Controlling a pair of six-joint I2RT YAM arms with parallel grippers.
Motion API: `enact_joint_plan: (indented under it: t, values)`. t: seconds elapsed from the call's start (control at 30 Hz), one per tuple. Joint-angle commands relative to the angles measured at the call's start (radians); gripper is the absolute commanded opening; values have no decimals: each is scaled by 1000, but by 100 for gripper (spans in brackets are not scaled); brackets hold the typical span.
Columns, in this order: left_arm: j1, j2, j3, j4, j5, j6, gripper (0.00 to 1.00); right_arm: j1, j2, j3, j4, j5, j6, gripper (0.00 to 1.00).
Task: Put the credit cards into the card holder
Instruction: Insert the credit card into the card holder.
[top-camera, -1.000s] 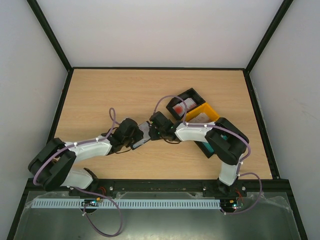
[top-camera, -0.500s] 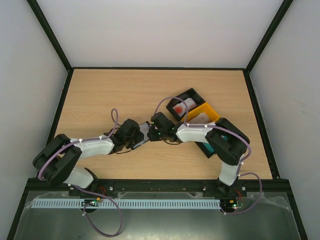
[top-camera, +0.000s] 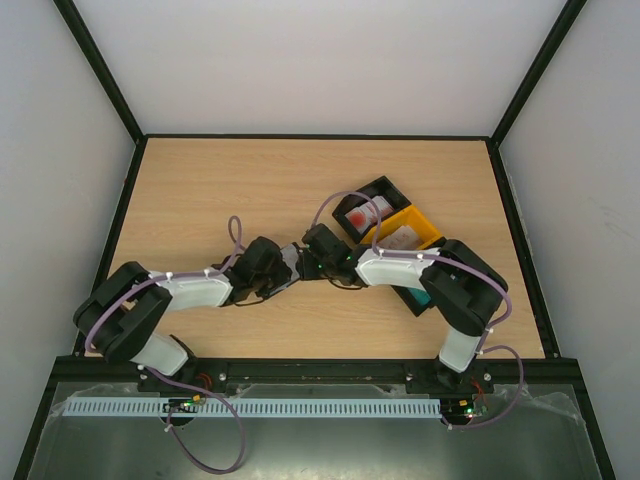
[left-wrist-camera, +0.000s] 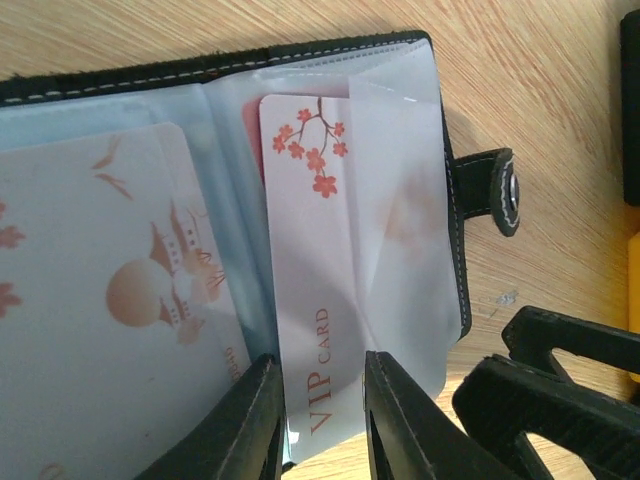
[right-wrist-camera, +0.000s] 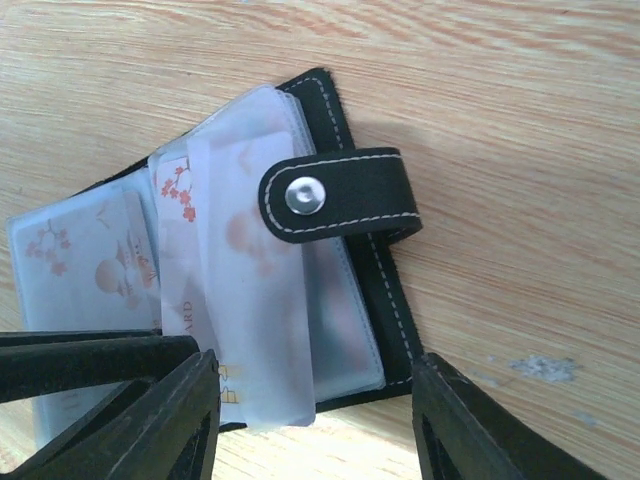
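- black folding card holder open: one pale card sleeved, white blossom vip card halfway in.
- left fingers narrow over it, grip unclear; right fingers wide.
- more cards left in black and yellow plastic bins.

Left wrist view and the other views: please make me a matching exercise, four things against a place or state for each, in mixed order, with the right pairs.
Things:
1. VIP card
2. clasp tab
3. yellow bin
4. card holder

Places or states:
A. lies open on the table
B. stands right next to the black bin
C. partly inside a clear sleeve
D. carries a round metal snap

Pairs: 1-C, 2-D, 3-B, 4-A
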Motion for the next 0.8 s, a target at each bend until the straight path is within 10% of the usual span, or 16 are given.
enact_joint_plan:
  t: [0.0,0.77]
  values:
    - [-5,26,20,-28,14,28,26,-15,-20,16,-47,69,-17,51]
    - [-27,-10,25,-93,-80,-4,29,-25,57,36,11,-105,-99,16]
